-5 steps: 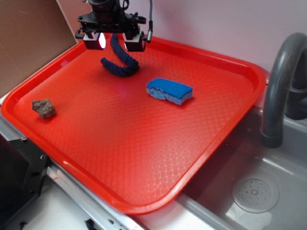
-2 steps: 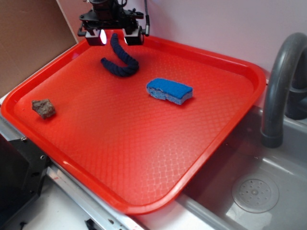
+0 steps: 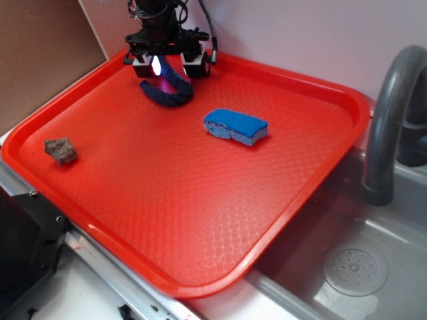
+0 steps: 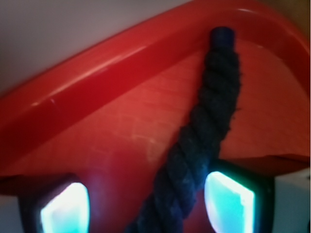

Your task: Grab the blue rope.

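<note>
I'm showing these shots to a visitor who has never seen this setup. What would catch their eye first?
Probably the big red tray filling the scene beside a grey sink. Next, the tool at the tray's far corner, its glowing fingers open on either side of the dark blue rope. The bright blue sponge near the middle and a small brown lump at the left also stand out.

A large red plastic tray (image 3: pixel 287 200) is carrying a dark navy twisted rope (image 3: pixel 167 95), a bright blue rectangular sponge (image 3: pixel 235 127) and a small brown rock-like lump (image 3: pixel 61 151).
</note>
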Robot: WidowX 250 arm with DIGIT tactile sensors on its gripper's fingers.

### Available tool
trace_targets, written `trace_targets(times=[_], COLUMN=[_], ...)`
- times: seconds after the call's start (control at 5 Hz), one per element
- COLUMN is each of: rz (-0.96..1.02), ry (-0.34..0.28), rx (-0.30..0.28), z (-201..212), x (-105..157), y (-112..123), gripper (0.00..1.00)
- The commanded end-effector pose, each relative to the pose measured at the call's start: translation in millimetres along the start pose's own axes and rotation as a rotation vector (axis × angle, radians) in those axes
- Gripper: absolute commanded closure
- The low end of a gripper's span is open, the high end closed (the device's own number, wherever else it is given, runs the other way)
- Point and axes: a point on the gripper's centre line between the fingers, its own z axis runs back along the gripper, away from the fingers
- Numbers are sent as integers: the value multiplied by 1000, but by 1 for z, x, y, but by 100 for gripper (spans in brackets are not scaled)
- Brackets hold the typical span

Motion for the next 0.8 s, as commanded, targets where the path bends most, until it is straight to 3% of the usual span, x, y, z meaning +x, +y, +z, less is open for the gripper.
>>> trace_targets(times=[0.0, 0.2, 0.6], rz=[-38, -229, -449], ry=[-31, -20, 110], rx=[-57, -73, 58], z=[8, 27, 87], x=[3, -14, -46], y=[11, 13, 5], gripper=[100, 100, 100])
